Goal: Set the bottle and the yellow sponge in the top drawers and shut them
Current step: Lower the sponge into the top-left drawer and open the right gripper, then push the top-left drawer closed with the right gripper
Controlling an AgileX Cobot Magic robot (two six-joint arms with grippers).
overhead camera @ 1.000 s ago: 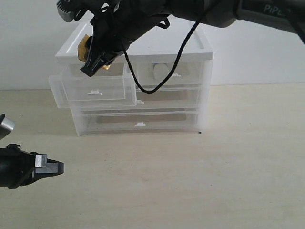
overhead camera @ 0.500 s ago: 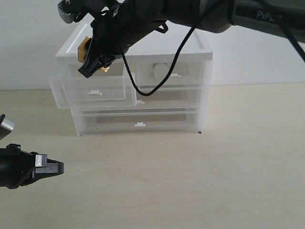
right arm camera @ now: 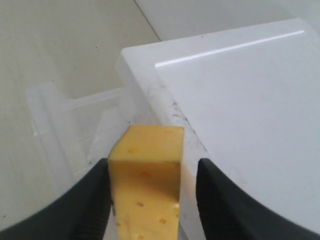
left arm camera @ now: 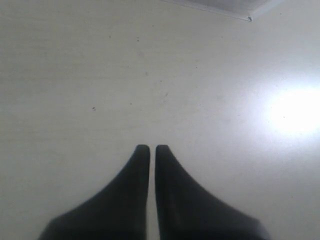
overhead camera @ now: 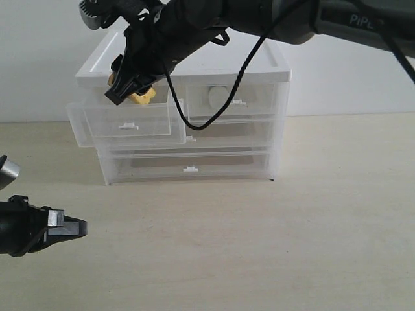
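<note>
Right gripper (overhead camera: 123, 91) (right arm camera: 150, 167) released: jaws stand wider than the yellow pitted rectangular sponge (right arm camera: 146, 190) between them. There is a clear gap at one finger; the other finger (right arm camera: 97, 200) is right at the sponge's side, and I cannot tell if they touch.

In the exterior view the sponge (overhead camera: 141, 97) shows just below the fingertips, at the open top of the left translucent plastic top drawer (overhead camera: 126, 124). Cannot tell if it rests on the drawer floor.

That drawer is pulled out toward the near side, with its white tab handle facing front. The right arm reaches across from the right to hang over it. A black cable (overhead camera: 243, 78) droops from the arm in front of the cabinet.

The right translucent top drawer (overhead camera: 259, 97) is pushed in. The small white plastic bottle (overhead camera: 217, 97) shows inside it only as a pale rounded blur through the front.

Both top drawers belong to the white plastic drawer cabinet (overhead camera: 194, 65) (right arm camera: 240, 100), which stands at the far centre-left of the beige tabletop (overhead camera: 292, 227) (left arm camera: 100, 75). Two full-width translucent drawers (overhead camera: 188, 165) sit below the top row.

Left gripper (overhead camera: 81, 227) (left arm camera: 152, 148) clenched: black fingers are together with only a thin slit between them, nothing held. It sits at the near left over bare tabletop, well apart from the cabinet.
</note>
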